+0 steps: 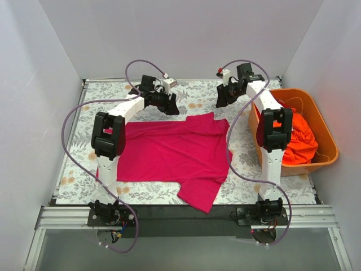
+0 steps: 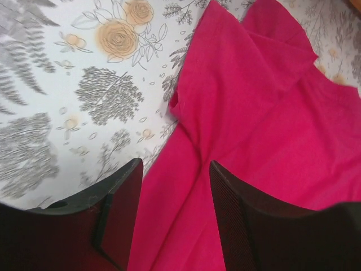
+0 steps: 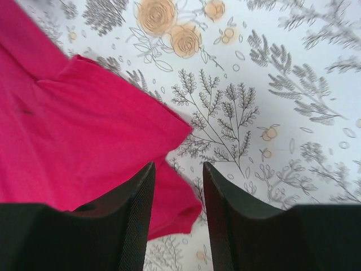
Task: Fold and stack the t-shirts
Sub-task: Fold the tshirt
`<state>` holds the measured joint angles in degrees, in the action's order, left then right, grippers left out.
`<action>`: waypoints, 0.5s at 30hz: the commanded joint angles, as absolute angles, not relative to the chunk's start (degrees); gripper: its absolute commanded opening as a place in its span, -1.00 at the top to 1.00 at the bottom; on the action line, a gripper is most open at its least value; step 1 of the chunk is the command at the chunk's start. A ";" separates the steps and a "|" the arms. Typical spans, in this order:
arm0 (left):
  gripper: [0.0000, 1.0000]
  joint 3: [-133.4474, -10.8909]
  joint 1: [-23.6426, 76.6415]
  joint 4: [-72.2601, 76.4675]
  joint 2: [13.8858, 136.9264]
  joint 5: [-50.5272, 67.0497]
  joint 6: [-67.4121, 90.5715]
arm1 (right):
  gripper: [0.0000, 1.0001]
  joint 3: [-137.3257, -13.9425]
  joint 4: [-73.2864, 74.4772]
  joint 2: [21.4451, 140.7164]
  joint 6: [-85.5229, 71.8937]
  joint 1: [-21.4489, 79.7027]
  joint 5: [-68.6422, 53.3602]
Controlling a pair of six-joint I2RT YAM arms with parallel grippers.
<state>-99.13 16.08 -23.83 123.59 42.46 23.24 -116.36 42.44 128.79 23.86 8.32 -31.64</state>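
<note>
Jaws of left gripper and right gripper stand apart, empty, at the far edge of the magenta t-shirt.

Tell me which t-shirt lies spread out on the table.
The magenta-pink t-shirt, in the middle. The orange-red cloth is not spread out: it sits bunched up inside the orange tub at the right.

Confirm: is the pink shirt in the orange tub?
No, the pink shirt lies spread on the floral table; the orange tub at the right holds only orange-red cloth.
</note>
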 commanded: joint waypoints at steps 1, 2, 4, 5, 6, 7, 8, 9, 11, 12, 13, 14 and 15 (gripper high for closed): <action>0.00 -103.61 16.87 -19.95 127.96 39.29 36.82 | 0.04 -119.53 41.93 131.92 20.04 8.53 -31.91; 0.00 -105.28 17.31 -19.60 129.01 38.94 37.44 | 0.03 -119.62 41.84 132.45 19.95 8.53 -31.90; -0.01 -106.96 18.28 -19.34 131.73 38.58 37.88 | -0.04 -119.45 41.14 133.50 20.04 8.61 -32.08; -0.01 -108.01 18.54 -19.16 132.44 38.58 37.97 | -0.13 -119.01 40.96 133.68 20.04 8.61 -32.34; -0.02 -108.45 18.72 -18.99 133.23 38.67 38.14 | -0.16 -118.66 40.70 134.03 19.95 8.53 -33.21; -0.02 -108.89 19.07 -18.98 134.55 38.76 38.32 | -0.20 -118.39 40.35 134.21 19.52 8.61 -33.66; -0.03 -109.33 19.16 -18.98 135.08 39.11 38.41 | -0.23 -118.21 39.73 134.47 19.08 8.61 -34.01; -0.03 -109.77 19.33 -18.98 135.61 39.46 38.58 | -0.24 -118.13 39.55 135.26 18.72 8.61 -34.80; -0.04 -109.86 19.51 -18.98 136.58 40.68 38.58 | -0.25 -118.30 39.29 135.79 18.20 8.61 -35.15; -0.05 -109.86 19.77 -18.98 136.76 41.13 38.58 | -0.25 -118.30 38.94 136.40 18.11 8.70 -35.07; -0.05 -109.60 19.86 -18.98 136.93 41.65 38.93 | -0.25 -118.21 38.76 136.67 18.11 8.88 -34.98; -0.05 -109.51 20.04 -18.90 137.37 43.14 39.20 | -0.25 -118.30 38.67 136.84 18.11 8.88 -34.98; -0.05 -109.60 20.21 -18.81 137.46 43.42 39.46 | -0.25 -118.39 38.58 137.37 18.02 8.88 -35.15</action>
<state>-107.74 19.22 -20.01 137.62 40.34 38.04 -116.84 40.14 136.18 19.18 8.45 -33.30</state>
